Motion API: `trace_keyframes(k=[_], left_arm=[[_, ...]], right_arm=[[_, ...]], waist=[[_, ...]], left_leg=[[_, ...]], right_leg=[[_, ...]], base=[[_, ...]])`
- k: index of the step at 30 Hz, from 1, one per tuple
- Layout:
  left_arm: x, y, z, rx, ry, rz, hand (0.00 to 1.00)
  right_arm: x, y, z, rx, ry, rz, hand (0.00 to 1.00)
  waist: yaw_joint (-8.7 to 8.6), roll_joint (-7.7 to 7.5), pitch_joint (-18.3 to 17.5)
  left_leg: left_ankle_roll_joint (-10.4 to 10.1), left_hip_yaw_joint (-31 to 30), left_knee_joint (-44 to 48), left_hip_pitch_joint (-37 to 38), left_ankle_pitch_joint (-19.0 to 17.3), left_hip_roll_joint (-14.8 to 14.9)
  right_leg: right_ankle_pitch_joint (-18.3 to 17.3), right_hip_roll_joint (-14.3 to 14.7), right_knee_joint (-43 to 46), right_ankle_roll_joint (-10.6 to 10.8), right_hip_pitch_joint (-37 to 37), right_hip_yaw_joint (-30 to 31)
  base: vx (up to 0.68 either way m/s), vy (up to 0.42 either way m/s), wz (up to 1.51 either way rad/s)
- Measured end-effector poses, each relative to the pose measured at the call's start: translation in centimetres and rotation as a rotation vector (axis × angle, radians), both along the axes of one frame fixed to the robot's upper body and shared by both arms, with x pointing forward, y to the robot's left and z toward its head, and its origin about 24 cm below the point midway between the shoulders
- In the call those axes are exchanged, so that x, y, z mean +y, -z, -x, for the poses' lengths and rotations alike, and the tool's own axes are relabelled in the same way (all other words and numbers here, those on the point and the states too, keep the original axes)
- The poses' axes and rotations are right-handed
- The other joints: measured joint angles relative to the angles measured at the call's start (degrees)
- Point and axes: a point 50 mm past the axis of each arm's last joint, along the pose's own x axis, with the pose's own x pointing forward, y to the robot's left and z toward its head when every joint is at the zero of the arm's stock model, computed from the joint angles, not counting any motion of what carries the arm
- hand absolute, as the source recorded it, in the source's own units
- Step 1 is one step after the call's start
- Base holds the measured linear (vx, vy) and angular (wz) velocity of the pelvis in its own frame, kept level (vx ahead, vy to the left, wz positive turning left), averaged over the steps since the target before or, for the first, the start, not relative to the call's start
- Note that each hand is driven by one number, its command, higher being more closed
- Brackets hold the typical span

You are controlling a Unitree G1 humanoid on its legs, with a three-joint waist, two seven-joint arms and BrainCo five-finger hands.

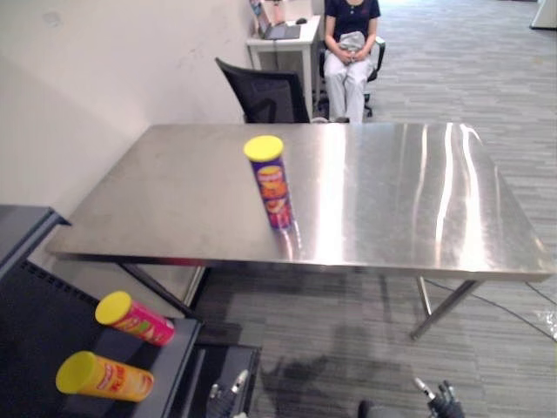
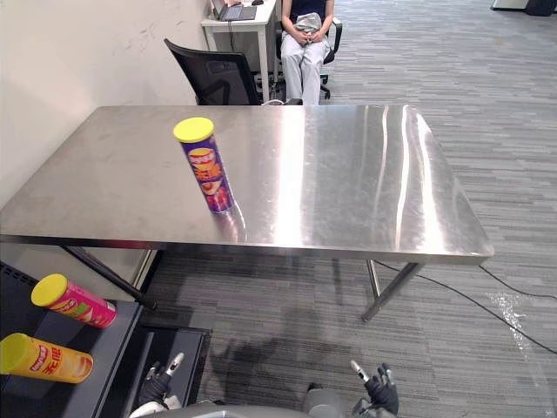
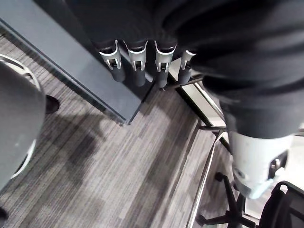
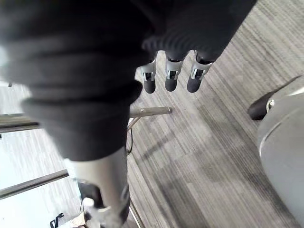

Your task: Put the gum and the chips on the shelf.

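A purple chips can (image 1: 272,187) with a yellow lid stands upright near the front edge of the steel table (image 1: 392,200), left of its middle. On the dark shelf (image 1: 35,331) at the lower left stand a pink can (image 1: 135,318) and an orange-yellow can (image 1: 104,376), both with yellow lids. My left hand (image 1: 228,392) hangs low by the shelf's corner, its fingers (image 3: 137,66) straight and holding nothing. My right hand (image 1: 442,399) hangs low on the other side over the carpet, its fingers (image 4: 171,71) relaxed and empty. Both hands are well below and in front of the table.
A black office chair (image 1: 265,91) stands behind the table's far edge. A person (image 1: 350,48) sits further back beside a small white desk (image 1: 287,43). A white wall runs along the left. Grey carpet lies between me and the table.
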Motion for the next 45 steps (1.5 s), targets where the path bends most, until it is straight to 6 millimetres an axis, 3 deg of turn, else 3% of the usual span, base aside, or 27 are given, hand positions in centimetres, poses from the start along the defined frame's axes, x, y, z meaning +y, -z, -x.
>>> trace_keyframes(k=[4, 10, 12, 15, 18, 21, 23, 24, 25, 26, 28, 29, 31, 32, 34, 38, 39, 40, 41, 45], left_arm=[[-0.2, 0.1, 0.3, 0.01, 0.007, 0.001, 0.0], [0.0, 0.3, 1.0, 0.034, -0.026, 0.003, 0.0], [0.1, 0.4, 1.3, 0.041, -0.039, 0.003, 0.0], [0.4, 0.5, 1.9, 0.053, -0.063, 0.001, 0.0], [1.0, 0.4, 2.6, 0.06, -0.101, -0.009, 0.0], [1.7, 0.3, 3.1, 0.068, -0.127, -0.028, 0.0], [2.1, 0.1, 3.3, 0.054, -0.14, -0.039, 0.0], [2.1, 0.1, 3.3, 0.053, -0.141, -0.04, 0.0], [2.2, 0.1, 3.2, 0.049, -0.14, -0.042, 0.0], [2.2, 0.0, 3.1, 0.043, -0.139, -0.044, 0.0], [2.3, -0.3, 2.7, 0.02, -0.117, -0.052, 0.0], [2.2, -0.4, 2.5, 0.017, -0.103, -0.052, 0.0], [2.1, -0.5, 1.7, 0.011, -0.047, -0.05, 0.0], [1.7, -0.6, 1.3, 0.006, -0.015, -0.048, 0.0], [1.3, -0.5, 1.2, 0.019, 0.013, -0.034, 0.0], [1.5, -0.4, 1.3, 0.041, 0.056, -0.052, 0.0], [1.6, -0.3, 1.6, 0.052, 0.062, -0.055, 0.0], [1.6, -0.3, 1.6, 0.054, 0.063, -0.056, 0.0], [1.6, -0.3, 1.7, 0.063, 0.086, -0.068, 0.0], [1.6, -0.1, 1.9, 0.085, 0.103, -0.076, 0.0]], right_arm=[[0.1, 0.1, 0.3, 0.017, 0.02, 0.003, 0.0], [-0.3, 0.4, 1.2, 0.069, 0.108, 0.023, 0.0], [-0.7, 0.4, 1.6, 0.079, 0.159, 0.034, 0.0], [-2.2, 0.0, 2.1, 0.074, 0.293, 0.081, 0.0], [-5.3, -1.6, 1.9, -0.017, 0.512, 0.138, 0.0], [-10.4, -4.7, 2.3, -0.159, 0.745, 0.251, 0.0], [-14.8, -8.5, 2.7, -0.316, 0.921, 0.384, 0.0], [-15.7, -9.6, 2.6, -0.355, 0.948, 0.421, 0.0], [-17.4, -11.9, 2.5, -0.445, 0.982, 0.489, 0.0], [-18.0, -13.1, 2.3, -0.488, 0.997, 0.519, 0.0], [-19.9, -17.9, 1.1, -0.67, 1.009, 0.635, 0.0], [-20.1, -19.1, 0.5, -0.717, 0.998, 0.661, 0.0], [-19.9, -23.3, -2.2, -0.873, 0.916, 0.73, 0.0], [-18.8, -25.8, -4.2, -0.96, 0.826, 0.772, 0.0], [-17.1, -27.8, -6.4, -1.037, 0.716, 0.803, 0.0], [-12.9, -29.1, -10.5, -1.115, 0.424, 0.792, 0.0], [-11.2, -29.3, -11.8, -1.136, 0.281, 0.78, 0.0], [-10.4, -29.3, -12.4, -1.14, 0.214, 0.773, 0.0], [-8.6, -29.0, -14.1, -1.143, 0.01, 0.729, 0.0], [-5.4, -28.2, -17.6, -1.125, -0.373, 0.644, 0.0]], waist=[[0.19, -0.15, -0.9], [0.4, 0.32, -2.1], [0.6, -0.3, -2.3], [0.7, -0.98, -3.3], [0.85, -1.5, -3.8], [1.77, -1.99, -4.0], [1.77, -2.28, -4.3], [1.69, -2.36, -4.4], [1.58, -2.54, -4.7], [1.56, -2.67, -4.8], [1.48, -3.12, -5.4], [1.48, -3.21, -5.4], [1.37, -3.65, -5.7], [1.36, -3.97, -6.0], [1.48, -4.17, -6.4], [1.77, -5.24, -6.6], [1.7, -5.29, -6.6], [1.73, -5.28, -6.6], [1.76, -5.28, -6.7], [1.69, -4.93, -7.1]], left_leg=[[0.3, 0.0, -1.6, 1.9, -0.1, -2.2], [0.2, 0.1, -3.1, 2.8, -0.2, -1.4], [0.1, 1.0, -3.3, 2.8, -0.1, -1.1], [0.0, 1.3, -3.5, 2.9, 0.0, -0.8], [-0.1, 2.8, -4.4, 4.0, 0.1, -0.6], [-0.4, 3.7, -5.5, 4.8, 0.2, -0.7], [-0.4, 3.9, -5.7, 4.8, 0.2, -0.7], [-0.4, 3.9, -5.9, 4.8, 0.2, -0.7], [-0.4, 4.0, -6.2, 4.8, 0.2, -0.7], [-0.5, 4.0, -6.3, 4.8, 0.3, -0.7], [-0.7, 3.9, -6.3, 4.9, 0.2, -0.5], [-0.9, 3.9, -6.3, 4.9, 0.1, -0.4], [-1.0, 4.0, -6.3, 4.9, -0.1, -0.4], [-1.0, 4.0, -6.3, 4.8, -0.3, -0.4], [-0.9, 3.9, -6.2, 4.8, -0.4, -0.4], [-0.8, 3.1, -6.2, 4.4, -0.5, -0.8], [-0.7, 2.8, -6.2, 4.4, -0.5, -1.2], [-0.7, 2.8, -6.2, 4.3, -0.5, -1.4], [-0.7, 2.4, -6.0, 3.8, -0.5, -1.8], [-0.1, -0.2, -5.6, 1.7, -0.1, -3.0]], right_leg=[[1.6, -1.6, -4.5, 1.5, 3.6, -1.0], [2.9, -0.3, -6.7, 0.9, 4.6, -1.7], [3.6, 0.0, -7.8, 0.7, 4.7, -1.4], [4.4, 0.4, -9.3, 0.6, 5.0, -1.1], [4.0, 0.2, -10.0, 0.2, 5.2, -1.3], [4.0, -0.5, -10.0, 0.1, 5.2, -3.2], [4.1, -0.6, -10.0, 0.0, 5.0, -3.5], [4.0, -0.6, -10.0, 0.0, 4.9, -3.5], [4.2, -0.5, -9.8, 0.1, 4.8, -3.6], [4.4, -0.5, -9.9, 0.5, 4.7, -3.7], [4.7, -0.3, -9.9, 0.6, 4.7, -4.1], [4.7, -0.2, -9.9, 0.7, 4.7, -4.3], [4.8, -0.1, -9.9, 0.8, 4.8, -4.4], [4.8, -0.1, -9.8, 0.9, 4.8, -4.5], [4.8, -0.2, -9.8, 0.9, 4.8, -4.6], [4.8, -0.4, -9.8, 1.0, 4.7, -4.8], [4.8, -0.5, -9.8, 1.0, 4.6, -5.1], [4.8, -0.5, -9.8, 1.0, 4.6, -5.1], [4.9, -0.8, -9.9, 1.0, 4.3, -5.2], [5.3, -1.8, -10.3, 1.6, 3.4, -6.2]], base=[[0.12, 0.12, 0.07], [0.02, -0.009, -0.03], [-0.04, -0.007, -0.15], [-0.05, -0.028, -0.1], [-0.03, 0.003, -0.19], [-0.01, 0.012, -0.13], [0.06, 0.009, 0.01], [0.08, 0.008, -0.02], [0.08, 0.0, -0.02], [0.12, -0.002, -0.04], [0.11, -0.003, -0.04], [0.07, -0.001, -0.02], [0.07, 0.004, -0.04], [0.06, 0.006, -0.02], [0.0, 0.0, 0.0], [-0.01, 0.013, 0.05], [-0.01, 0.007, 0.08], [-0.02, 0.024, 0.09], [-0.01, 0.026, 0.08], [-0.01, 0.034, 0.21]])
